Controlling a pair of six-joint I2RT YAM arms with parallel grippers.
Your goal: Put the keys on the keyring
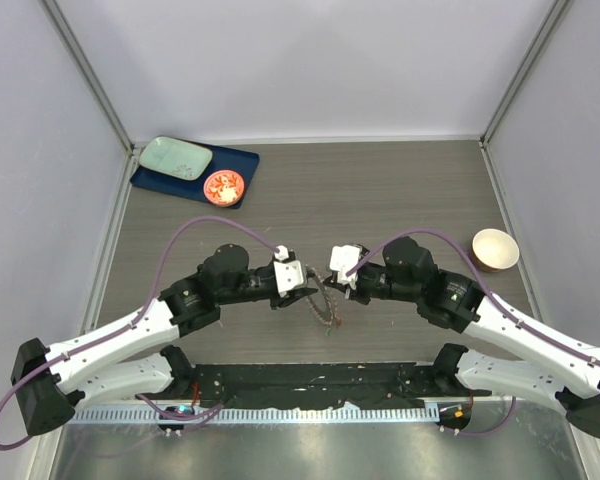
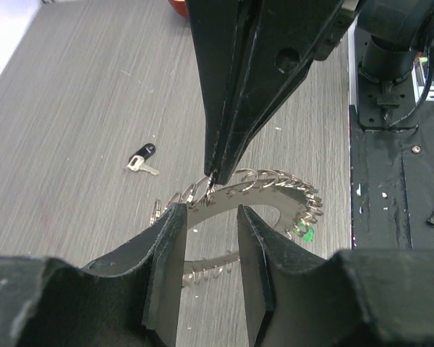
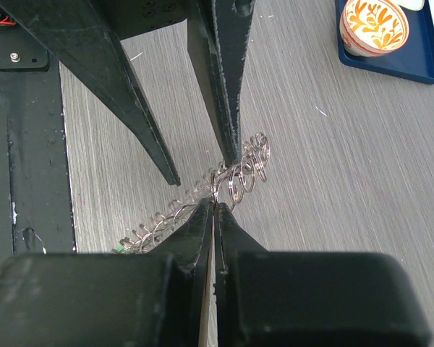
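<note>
The keyring (image 1: 327,303) is a flat grey ring fringed with small metal loops, held tilted off the table between both arms. It shows in the left wrist view (image 2: 271,194) and in the right wrist view (image 3: 240,176). My right gripper (image 3: 215,206) is shut on one small loop at its rim, also seen in the left wrist view (image 2: 213,173). My left gripper (image 2: 210,217) is open, its fingers standing short of the ring's band. A green key (image 2: 304,233) hangs on the ring. A black key (image 2: 141,160) lies loose on the table. No red key shows clearly.
A blue tray (image 1: 242,160) at the back left holds a pale green plate (image 1: 175,157) and an orange-red dish (image 1: 223,187). A beige bowl (image 1: 494,249) stands at the right. Grey walls enclose the table on three sides.
</note>
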